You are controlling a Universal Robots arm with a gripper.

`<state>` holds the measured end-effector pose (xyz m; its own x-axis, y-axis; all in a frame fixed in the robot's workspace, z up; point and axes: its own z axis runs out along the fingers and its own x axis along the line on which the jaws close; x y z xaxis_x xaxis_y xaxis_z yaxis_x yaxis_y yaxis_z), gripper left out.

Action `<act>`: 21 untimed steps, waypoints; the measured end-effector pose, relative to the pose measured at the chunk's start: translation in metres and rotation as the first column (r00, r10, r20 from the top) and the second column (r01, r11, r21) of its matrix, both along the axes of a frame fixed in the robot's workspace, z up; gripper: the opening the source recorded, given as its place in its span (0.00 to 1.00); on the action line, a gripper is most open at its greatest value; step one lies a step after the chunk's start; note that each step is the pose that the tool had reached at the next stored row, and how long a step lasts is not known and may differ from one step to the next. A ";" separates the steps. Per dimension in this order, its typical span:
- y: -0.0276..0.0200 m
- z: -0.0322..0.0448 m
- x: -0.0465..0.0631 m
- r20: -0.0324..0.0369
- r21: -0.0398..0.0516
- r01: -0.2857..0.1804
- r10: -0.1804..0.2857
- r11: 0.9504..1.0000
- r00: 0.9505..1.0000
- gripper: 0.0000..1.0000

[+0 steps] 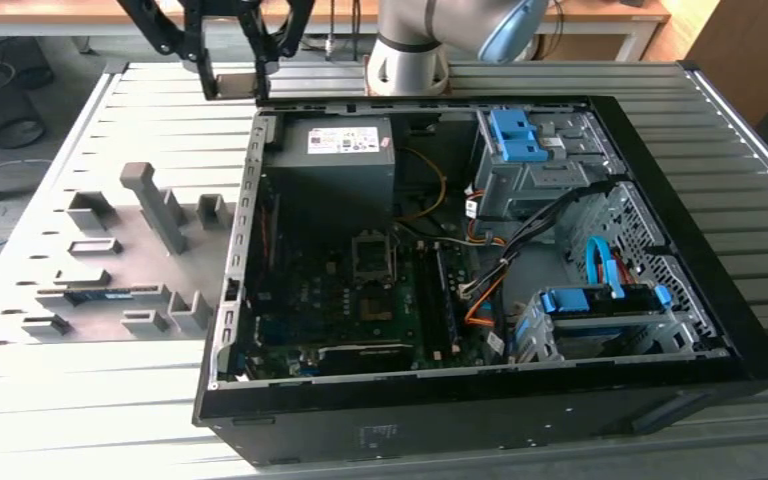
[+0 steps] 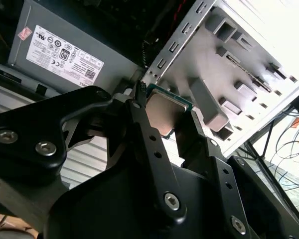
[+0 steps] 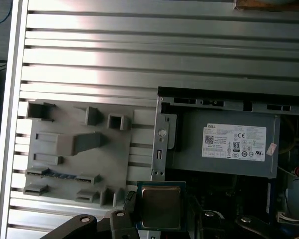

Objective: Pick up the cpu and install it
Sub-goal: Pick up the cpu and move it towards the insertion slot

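1. gripper (image 1: 235, 86): raised, fingers pointing down, at the corner of the open computer case (image 1: 744, 340) beside the power supply (image 1: 331, 150).
2. pincer: narrowed onto the cpu (image 2: 165, 112), clamping two opposite edges.
3. cpu: held aloft, clear of the slatted table (image 1: 91, 420), metal top showing in both wrist views.

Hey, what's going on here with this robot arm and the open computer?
The robot arm's gripper is shut on the cpu, pinching it by its edges. In the exterior view the gripper hangs above the slatted table, just outside the open computer case, at the corner near the power supply. The cpu is not yet in the socket on the motherboard. A grey parts holder lies beside the case.
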<state>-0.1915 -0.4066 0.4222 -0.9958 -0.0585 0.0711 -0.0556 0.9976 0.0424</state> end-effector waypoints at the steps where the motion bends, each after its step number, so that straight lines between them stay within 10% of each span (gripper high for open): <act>1: 0.0000 -0.0001 0.004 0.000 0.000 0.000 0.000 1.000 1.000 0.47; 21: 0.0000 0.0000 0.082 -0.007 0.000 0.000 0.000 1.000 1.000 0.47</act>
